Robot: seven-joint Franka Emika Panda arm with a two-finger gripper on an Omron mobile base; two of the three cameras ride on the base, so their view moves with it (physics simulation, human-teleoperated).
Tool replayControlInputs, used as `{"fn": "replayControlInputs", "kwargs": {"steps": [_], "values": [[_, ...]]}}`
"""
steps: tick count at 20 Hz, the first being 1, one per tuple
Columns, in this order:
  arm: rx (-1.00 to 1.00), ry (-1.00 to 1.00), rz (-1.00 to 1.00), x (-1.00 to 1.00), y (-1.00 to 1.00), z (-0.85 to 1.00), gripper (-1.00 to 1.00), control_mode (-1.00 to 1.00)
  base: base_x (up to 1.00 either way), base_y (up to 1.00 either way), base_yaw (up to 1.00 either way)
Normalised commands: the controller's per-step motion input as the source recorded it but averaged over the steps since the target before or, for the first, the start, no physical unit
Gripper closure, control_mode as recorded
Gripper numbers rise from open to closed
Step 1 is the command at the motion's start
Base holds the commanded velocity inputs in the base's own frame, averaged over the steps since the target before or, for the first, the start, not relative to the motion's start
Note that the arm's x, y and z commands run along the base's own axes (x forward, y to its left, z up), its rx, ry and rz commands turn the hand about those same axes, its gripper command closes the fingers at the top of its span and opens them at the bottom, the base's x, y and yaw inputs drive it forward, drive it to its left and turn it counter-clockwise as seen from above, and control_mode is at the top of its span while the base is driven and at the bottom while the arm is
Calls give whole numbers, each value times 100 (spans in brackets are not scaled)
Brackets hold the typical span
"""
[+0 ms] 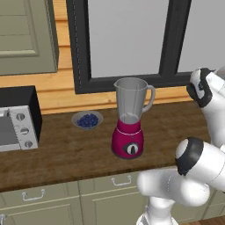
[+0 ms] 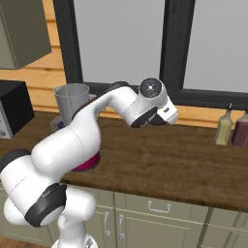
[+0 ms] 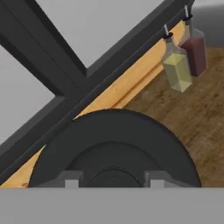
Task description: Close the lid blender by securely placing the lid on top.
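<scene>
Standing mid-counter (image 1: pixel 66 149), the blender (image 1: pixel 128 118) is keeping its jar rim uncovered, with a bowl of blueberries (image 1: pixel 87 119) just beside it and a toaster oven (image 1: pixel 17 118) farther left. From the right base view the arm's white links are hiding most of the blender. Two bottles (image 2: pixel 231 128) are sitting close together toward the window. Up close, the lid (image 3: pixel 113 148) is lying between the fingertips (image 3: pixel 70 180), its lower part cut off; the jaws are appearing to be closed on it.
</scene>
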Motion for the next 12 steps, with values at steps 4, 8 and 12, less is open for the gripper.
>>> {"fn": "replayControlInputs", "kwargs": {"steps": [4,8,12], "values": [[-1,-2,0,3,39,100,100,-100,0,0,0],[2,8,0,0,55,100,100,-100,0,0,0],[8,31,0,0,55,100,100,-100,0,0,0]]}}
